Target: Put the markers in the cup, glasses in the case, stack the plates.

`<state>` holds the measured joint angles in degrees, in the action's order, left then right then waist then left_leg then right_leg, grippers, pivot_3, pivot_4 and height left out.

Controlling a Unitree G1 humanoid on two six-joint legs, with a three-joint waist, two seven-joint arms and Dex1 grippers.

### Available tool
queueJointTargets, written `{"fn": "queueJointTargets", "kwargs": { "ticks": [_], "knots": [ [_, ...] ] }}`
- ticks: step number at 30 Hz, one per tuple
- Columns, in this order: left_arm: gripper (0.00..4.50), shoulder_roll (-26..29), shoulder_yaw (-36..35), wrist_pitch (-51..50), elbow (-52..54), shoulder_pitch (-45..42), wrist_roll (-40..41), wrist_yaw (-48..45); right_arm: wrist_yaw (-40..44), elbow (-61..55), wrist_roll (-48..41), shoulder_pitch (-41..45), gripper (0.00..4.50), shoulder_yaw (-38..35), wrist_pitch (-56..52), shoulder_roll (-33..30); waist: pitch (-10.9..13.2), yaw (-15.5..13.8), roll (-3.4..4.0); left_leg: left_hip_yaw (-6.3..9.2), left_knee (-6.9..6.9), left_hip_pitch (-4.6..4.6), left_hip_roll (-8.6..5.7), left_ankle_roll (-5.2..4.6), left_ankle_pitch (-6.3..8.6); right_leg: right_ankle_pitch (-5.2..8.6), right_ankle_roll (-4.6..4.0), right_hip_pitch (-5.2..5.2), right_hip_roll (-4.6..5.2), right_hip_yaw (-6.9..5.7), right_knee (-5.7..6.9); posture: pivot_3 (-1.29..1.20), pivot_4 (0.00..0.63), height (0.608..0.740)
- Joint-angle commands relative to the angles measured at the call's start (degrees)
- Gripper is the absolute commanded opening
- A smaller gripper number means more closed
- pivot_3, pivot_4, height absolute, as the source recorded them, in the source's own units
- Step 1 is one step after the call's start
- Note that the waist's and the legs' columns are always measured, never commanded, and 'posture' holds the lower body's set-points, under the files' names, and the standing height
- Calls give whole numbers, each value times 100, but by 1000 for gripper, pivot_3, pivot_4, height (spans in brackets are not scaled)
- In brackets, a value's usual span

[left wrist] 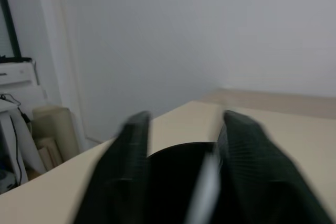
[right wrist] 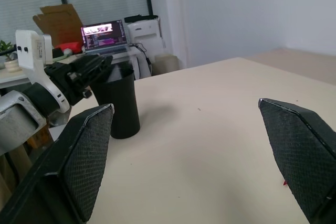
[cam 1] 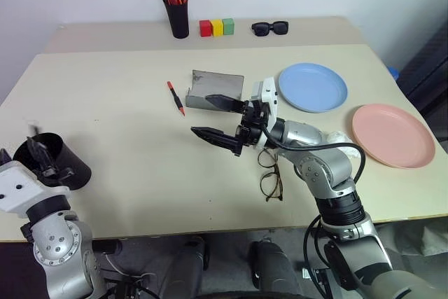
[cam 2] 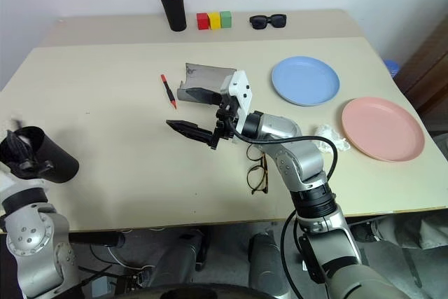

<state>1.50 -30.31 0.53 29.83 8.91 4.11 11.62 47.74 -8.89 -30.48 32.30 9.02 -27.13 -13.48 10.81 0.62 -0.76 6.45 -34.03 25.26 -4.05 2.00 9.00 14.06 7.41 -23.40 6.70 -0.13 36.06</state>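
The black cup (right wrist: 119, 106) stands upright near the table's front left corner. My left gripper (left wrist: 186, 116) hovers at its mouth with the fingers apart. A blurred white streak (left wrist: 206, 179), apparently the white marker, sits inside the mouth beside one finger. The red marker (cam 1: 176, 97) lies on the table left of the open grey case (cam 1: 217, 85). My right gripper (cam 1: 201, 113) hangs open and empty in front of the case. The wire-framed glasses (cam 1: 271, 176) lie under the right forearm. At the right are the blue plate (cam 1: 312, 87) and the pink plate (cam 1: 393, 135), side by side.
At the back stand a tall black pen holder (cam 1: 176, 15) with orange-capped markers, three coloured blocks (cam 1: 216, 27) and black sunglasses (cam 1: 270, 28). A crumpled white thing (cam 2: 325, 134) lies between the right arm and the pink plate.
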Motion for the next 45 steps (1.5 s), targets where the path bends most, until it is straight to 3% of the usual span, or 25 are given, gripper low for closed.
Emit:
{"fn": "queueJointTargets", "kwargs": {
  "ticks": [1,2,7,9,12,16,21,24,28,34,37,45],
  "knots": [
    [4225,3,20,24,258,26,-75,87,20,-216,-34,80,4500,-33,100,32,0,0,0,0,0,0,0,0,0,0,0,0,0,0,0,0,150,740],
    [4470,-1,25,19,259,24,-79,102,19,-220,-35,80,4500,-31,97,32,0,0,0,0,0,0,0,0,0,0,0,0,0,0,-1,0,150,740],
    [4470,8,81,-74,322,-112,-114,207,12,-249,-46,79,4500,-29,78,30,0,-1,0,1,0,1,0,0,0,0,0,-1,0,0,-2,0,150,740],
    [4470,207,133,-425,542,-609,45,219,2,-253,-55,95,4500,-45,67,27,1,-19,-1,1,0,2,0,0,0,0,0,-1,0,-1,-2,0,150,740],
    [4470,790,408,-1318,810,-1904,379,32,-31,-236,-84,137,4500,-109,54,25,1,-106,-10,21,-9,10,-1,1,-1,-1,-1,-3,-4,-18,4,0,150,740],
    [4470,1131,837,-2802,720,-2827,789,-122,-124,-171,-118,196,4500,-215,50,61,-5,-89,-1,2,-10,5,-8,-12,-4,-11,14,3,0,-3,-5,0,150,740],
    [4470,935,1349,-5561,15,-3981,733,406,-226,-123,-82,214,4500,-264,86,98,-2,-30,-4,14,-2,3,-2,-16,-8,-13,21,-4,-16,-7,12,0,150,740],
    [4470,736,1325,-6392,-552,-4520,575,700,-263,-110,-50,201,4500,-260,107,110,0,17,-6,15,-4,2,-3,-16,-9,-12,24,1,-16,-7,10,0,150,740],
    [4470,431,1258,-6619,-2241,-5436,181,1243,-334,-130,10,136,4500,-249,148,109,0,11,-7,16,-1,2,-3,-15,-10,-12,25,-2,-16,-8,10,0,150,740],
    [4470,123,823,-5796,-4796,-6491,450,1114,-377,-219,64,8,4500,-238,178,55,1,8,-9,14,-2,5,-6,-12,-11,-13,26,-1,-12,-8,5,0,150,740],
    [4470,178,943,-5370,-5789,-6883,397,970,-398,-280,73,-52,4500,-241,169,30,2,10,-10,14,-1,6,-6,-12,-11,-13,27,-4,-11,-8,7,0,150,740],
    [4470,320,1009,-4813,-7306,-7474,309,1060,-421,-458,34,-203,4500,-244,85,-74,3,14,-11,12,1,6,-6,-12,-11,-13,28,-4,-10,-8,7,0,150,740]
  ]
}}
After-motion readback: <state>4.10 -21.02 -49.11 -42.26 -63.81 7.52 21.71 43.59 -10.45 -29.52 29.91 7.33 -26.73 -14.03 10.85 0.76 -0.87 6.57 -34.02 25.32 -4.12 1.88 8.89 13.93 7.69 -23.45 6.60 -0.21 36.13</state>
